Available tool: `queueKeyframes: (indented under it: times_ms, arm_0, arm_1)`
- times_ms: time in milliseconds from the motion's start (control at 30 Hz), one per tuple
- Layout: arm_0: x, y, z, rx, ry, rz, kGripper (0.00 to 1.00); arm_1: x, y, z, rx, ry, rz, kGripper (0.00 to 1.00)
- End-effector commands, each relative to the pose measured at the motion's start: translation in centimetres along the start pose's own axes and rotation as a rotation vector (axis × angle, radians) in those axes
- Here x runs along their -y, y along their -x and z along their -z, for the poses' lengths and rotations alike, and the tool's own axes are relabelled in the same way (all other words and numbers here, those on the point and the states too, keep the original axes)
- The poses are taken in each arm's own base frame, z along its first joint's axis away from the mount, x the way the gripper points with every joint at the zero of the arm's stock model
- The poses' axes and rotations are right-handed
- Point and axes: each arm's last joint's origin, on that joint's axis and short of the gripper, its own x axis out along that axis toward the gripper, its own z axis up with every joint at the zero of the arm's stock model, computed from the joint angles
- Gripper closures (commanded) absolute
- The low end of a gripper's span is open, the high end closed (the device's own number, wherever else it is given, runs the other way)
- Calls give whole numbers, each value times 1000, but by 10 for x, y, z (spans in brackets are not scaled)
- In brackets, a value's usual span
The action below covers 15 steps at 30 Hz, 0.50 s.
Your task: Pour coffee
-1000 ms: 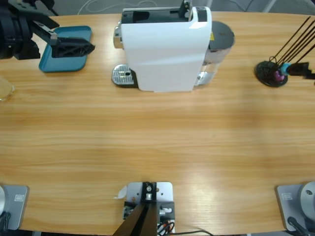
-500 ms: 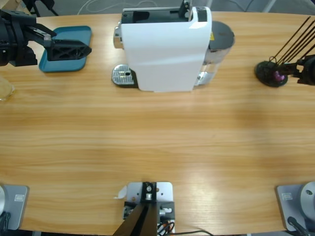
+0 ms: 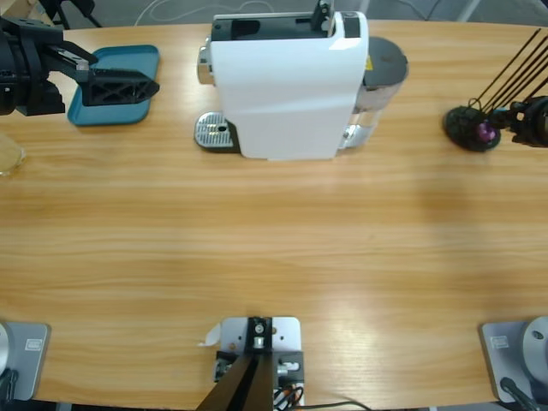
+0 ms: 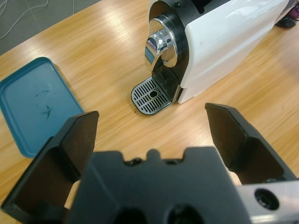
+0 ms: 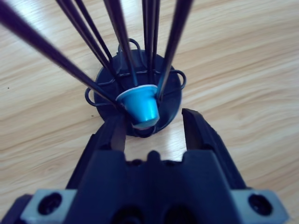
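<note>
A clear tumbler (image 3: 7,154) is cut off by the high view's left edge. My left gripper (image 3: 128,75) hovers open over a blue tray (image 3: 107,116) at the back left, apart from the tumbler. In the left wrist view its gripper (image 4: 149,114) has wide-spread jaws that hold nothing and face the white coffee machine (image 4: 224,42) and its drip grille (image 4: 149,95). My right gripper (image 5: 152,116) is open at the black capsule holder (image 5: 170,95), with a blue capsule (image 5: 142,105) between its jaw tips.
The coffee machine (image 3: 287,94) stands at the back middle with its drip grille (image 3: 214,133) at its left foot. The capsule holder (image 3: 469,130) with long black rods is at the far right, with my right gripper (image 3: 527,120) beside it. The blue tray (image 4: 32,107) has nothing on it.
The left gripper shifted a little to the left and front over the tray, then held still. The right gripper moved left and down toward the capsule holder.
</note>
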Motion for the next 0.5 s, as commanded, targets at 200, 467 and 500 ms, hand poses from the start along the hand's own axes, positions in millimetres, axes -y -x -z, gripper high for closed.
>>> queueKeyframes:
  times_ms: [200,467,500]
  arm_0:
    - [-1,-7,7,-40,14,1,0]
    - [-1,-8,10,-50,18,9,0]
    - [-1,-8,10,-50,18,9,0]
  arm_1:
    - [5,-9,10,-25,28,-2,831]
    - [2,-7,11,9,60,-28,1000]
    - [1,-7,11,10,62,-29,1000]
